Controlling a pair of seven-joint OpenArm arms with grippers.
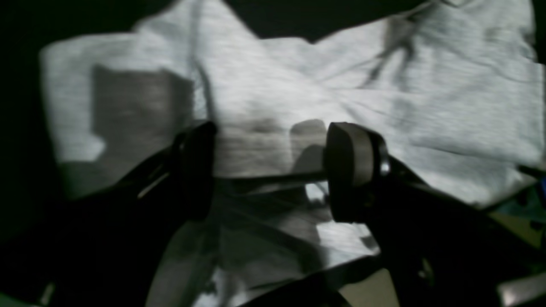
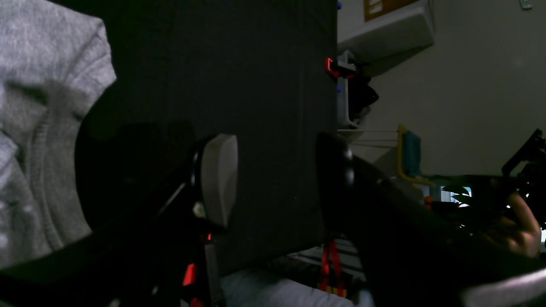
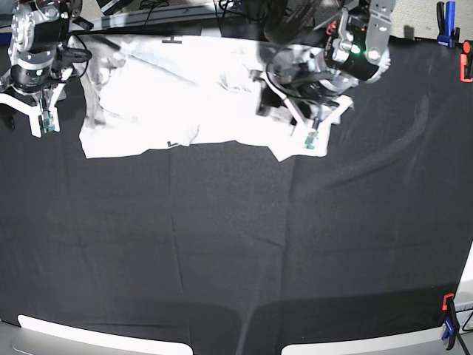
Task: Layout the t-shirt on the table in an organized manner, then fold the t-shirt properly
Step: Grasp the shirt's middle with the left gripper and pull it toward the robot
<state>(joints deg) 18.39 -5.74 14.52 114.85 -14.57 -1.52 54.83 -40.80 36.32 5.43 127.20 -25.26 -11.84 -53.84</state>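
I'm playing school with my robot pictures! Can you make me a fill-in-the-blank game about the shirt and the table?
1. The t-shirt is the colour ____.
2. The table is covered by a ____ cloth.
3. The left tool hangs over the t-shirt with its jaws ____.
4. The right tool holds ____ between its jaws.

Missing words: white; black; open; nothing
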